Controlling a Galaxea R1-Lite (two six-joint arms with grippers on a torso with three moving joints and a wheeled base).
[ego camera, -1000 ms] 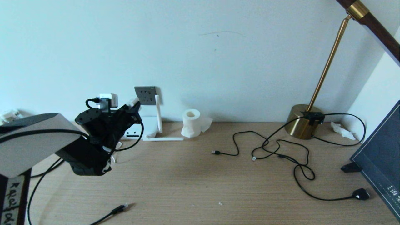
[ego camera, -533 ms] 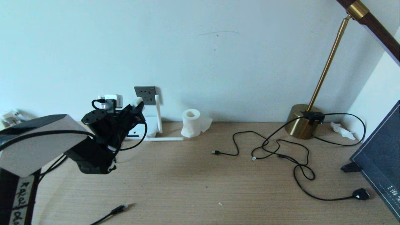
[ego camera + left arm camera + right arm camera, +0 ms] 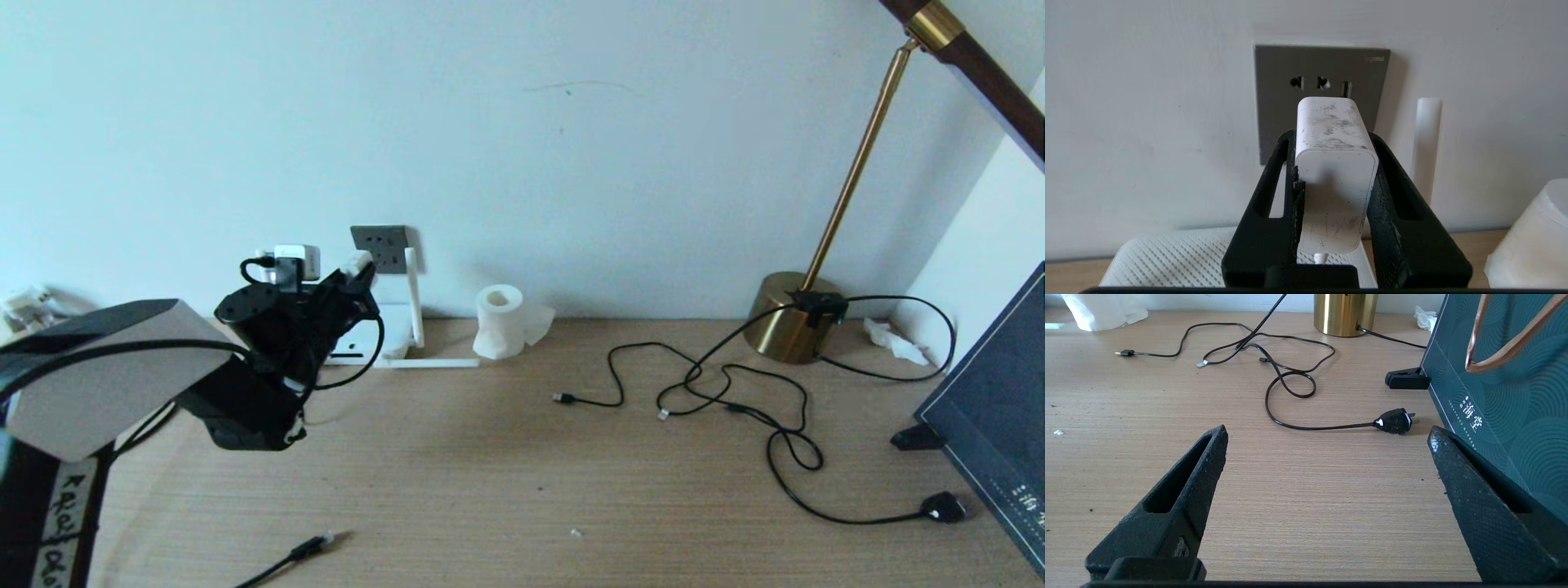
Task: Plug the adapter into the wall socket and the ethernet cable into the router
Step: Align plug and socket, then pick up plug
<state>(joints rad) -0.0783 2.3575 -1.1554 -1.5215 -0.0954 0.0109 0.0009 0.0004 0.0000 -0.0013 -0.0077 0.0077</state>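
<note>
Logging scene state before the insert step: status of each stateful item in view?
adapter: clamped in left end effector, in front of the socket, not seen seated
wall socket: upper holes empty
ethernet cable: loose on desk, unplugged
router: below the socket, ports partly visible
black power plug: lying unplugged
right end effector: open, empty, over desk

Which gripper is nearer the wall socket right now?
Left. The left gripper holds the adapter right in front of the wall socket. The right gripper hangs open over the desk beside the dark bag, socket out of its view.
</note>
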